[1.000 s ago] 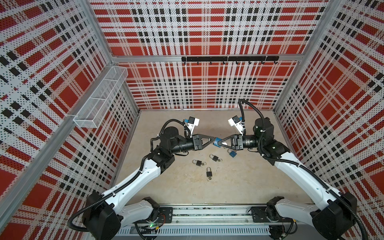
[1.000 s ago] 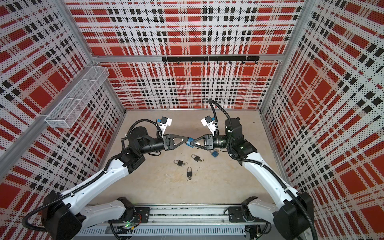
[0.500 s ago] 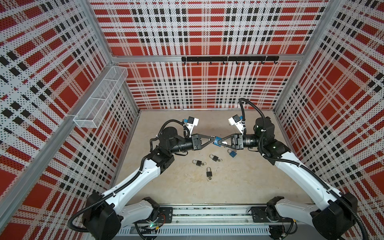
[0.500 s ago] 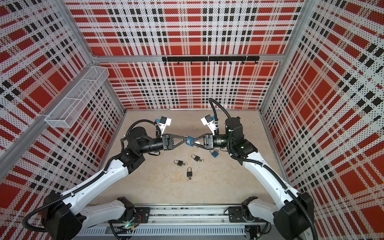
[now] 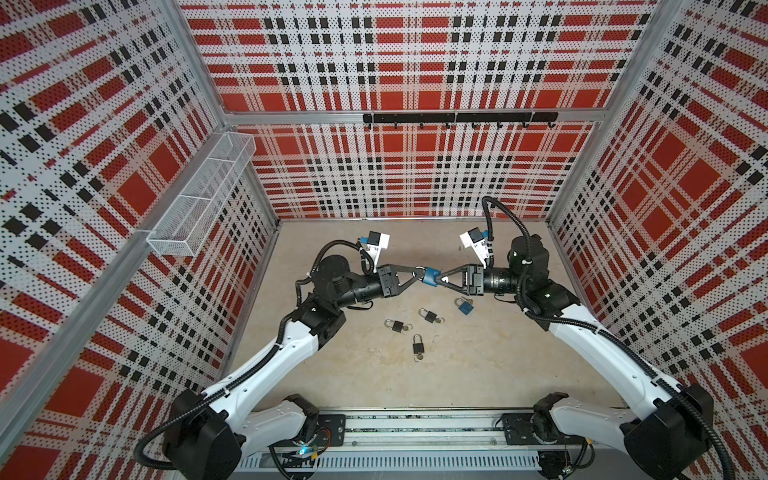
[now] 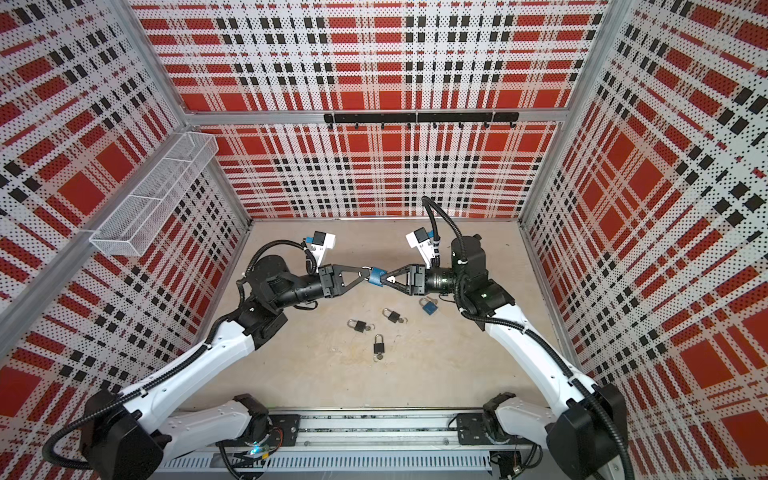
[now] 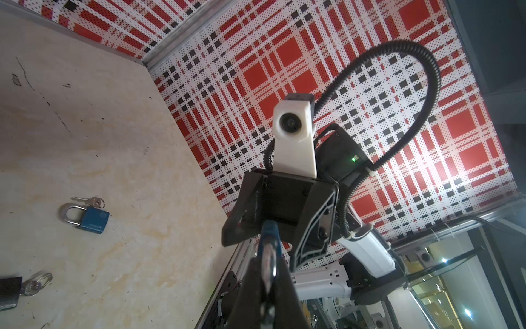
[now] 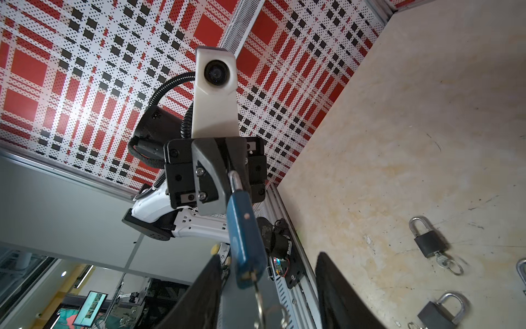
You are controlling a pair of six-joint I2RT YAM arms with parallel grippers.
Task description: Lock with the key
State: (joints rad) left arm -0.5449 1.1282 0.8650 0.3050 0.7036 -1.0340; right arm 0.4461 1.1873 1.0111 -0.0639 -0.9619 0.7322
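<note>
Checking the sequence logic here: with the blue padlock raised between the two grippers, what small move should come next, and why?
Probably draw the right gripper back: its jaws stand open either side of the key in the blue padlock, while the left gripper, shut on the shackle, carries the lock alone.

White moulded link shells (image 5: 270,365); black joint housings (image 5: 528,257); black corrugated cable conduit (image 7: 435,85); white wrist-camera mount (image 8: 215,108); green indicator light (image 7: 353,158) lit.

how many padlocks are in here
5. The held blue padlock hangs midair in the left pincer; the loose blue padlock and three black padlocks lie on the table below. None looks hidden.
</note>
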